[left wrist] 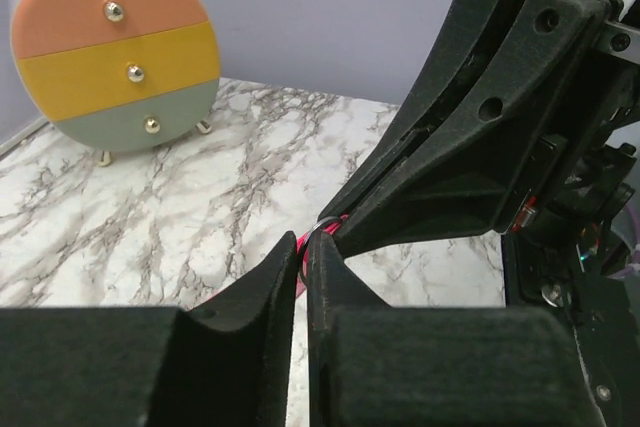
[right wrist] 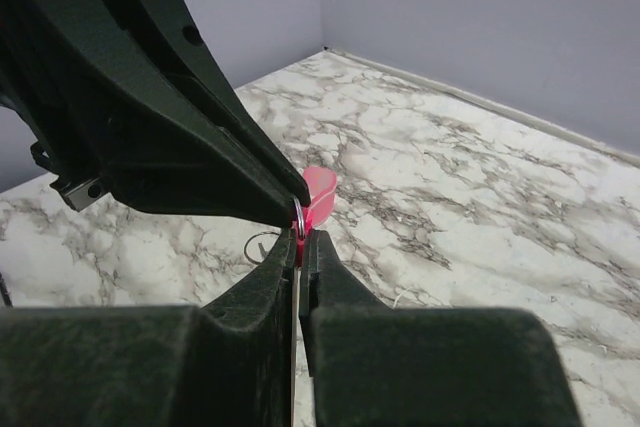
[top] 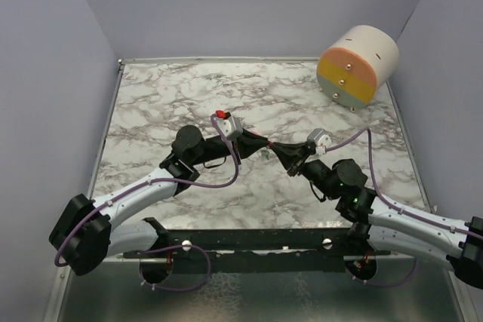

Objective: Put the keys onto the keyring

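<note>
The two grippers meet tip to tip over the middle of the marble table. My right gripper is shut on the pink-red key, whose head sticks up past the fingertips. A thin metal keyring sits at the key's head, pinched at the tips of my left gripper, whose jaws stand almost together. Seen from above, the left gripper and right gripper touch noses. A tiny greenish speck lies just below them; the green key cannot be told for sure.
A round set of drawers with peach, yellow and grey-green fronts stands at the far right corner, also in the left wrist view. A thin wire loop lies on the marble below the grippers. Lilac walls close in the table.
</note>
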You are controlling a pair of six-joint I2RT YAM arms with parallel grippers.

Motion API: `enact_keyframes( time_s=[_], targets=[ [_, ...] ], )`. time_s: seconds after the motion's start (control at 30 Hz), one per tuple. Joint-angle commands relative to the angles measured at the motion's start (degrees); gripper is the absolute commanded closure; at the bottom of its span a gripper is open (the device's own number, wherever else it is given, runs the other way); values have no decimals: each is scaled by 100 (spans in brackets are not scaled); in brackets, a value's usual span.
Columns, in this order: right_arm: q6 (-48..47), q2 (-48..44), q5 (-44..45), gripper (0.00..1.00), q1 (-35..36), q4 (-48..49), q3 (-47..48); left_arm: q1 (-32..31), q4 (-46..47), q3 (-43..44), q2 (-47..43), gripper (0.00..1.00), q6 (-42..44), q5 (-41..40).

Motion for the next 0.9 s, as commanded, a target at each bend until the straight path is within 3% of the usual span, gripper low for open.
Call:
enact_keyframes(
  time_s=[0.0, 0.27, 0.3, 0.4, 0.5, 0.87],
  targets=[
    [-17, -99, -374, 99, 38, 353, -53, -37, 181, 11, 81, 96, 45, 189],
    [63, 12, -188, 99, 44, 260, 40, -36, 202, -8, 52, 100, 60, 209],
    [84, 60, -132, 95, 42, 170, 100, -36, 198, -10, 37, 100, 62, 181],
    [167, 176, 98, 65, 45, -130, 264, -37, 81, 62, -6, 100, 80, 17],
    [243, 73, 429, 54, 40, -442, 318, -41, -716, 386, -40, 100, 245, -289],
    [519, -760, 1813, 48, 45, -1100, 26, -28, -3187, 1771, 477, 100, 617, -617]
  ],
)
